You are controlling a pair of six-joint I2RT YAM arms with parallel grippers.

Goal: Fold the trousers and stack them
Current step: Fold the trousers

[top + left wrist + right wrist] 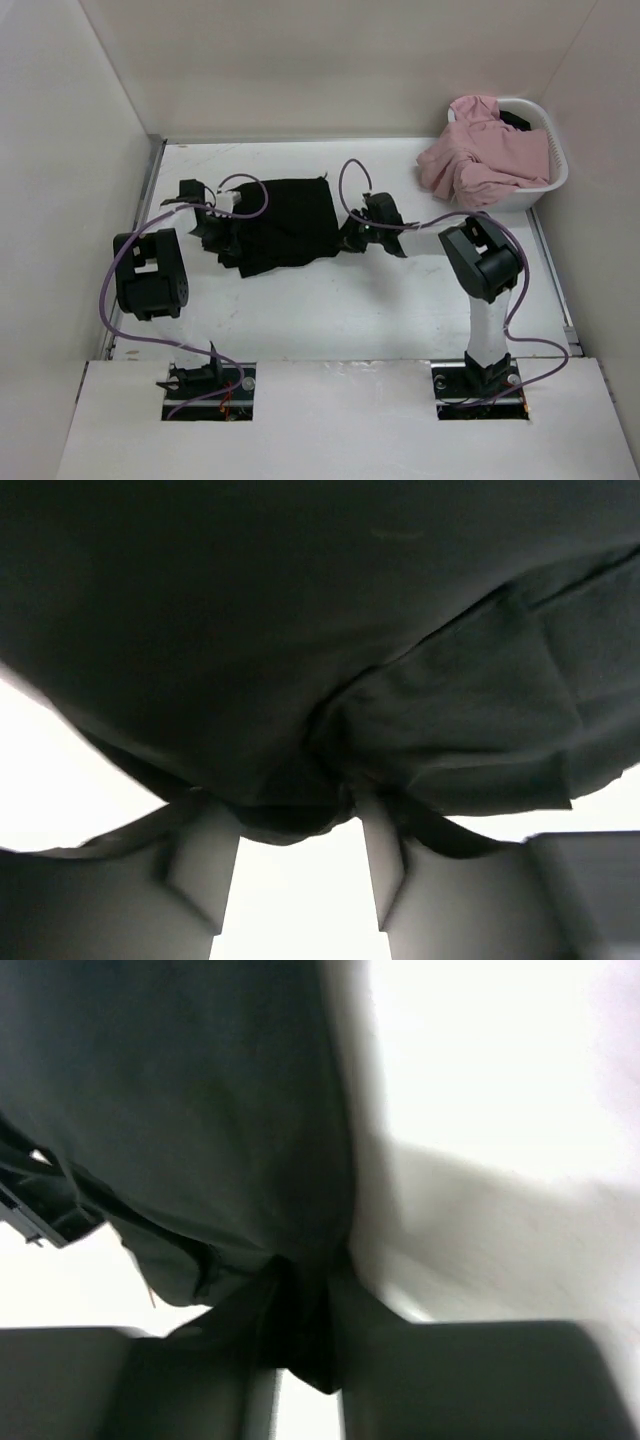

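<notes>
The black trousers (285,225) lie in a folded bundle on the white table, left of centre. My left gripper (222,228) is at their left edge and my right gripper (352,235) at their right edge. In the left wrist view the left gripper (300,815) has a bunched fold of black fabric (300,680) between its fingertips, with the cloth lifted above the table. In the right wrist view the right gripper (305,1360) has its jaws close together on a fold of the trousers (200,1110), which hang to its left.
A white basket (556,178) stands at the back right with a pale pink garment (485,155) spilling over its rim. Pale walls close in the table (330,310) on the left, back and right. Purple cables loop over both arms.
</notes>
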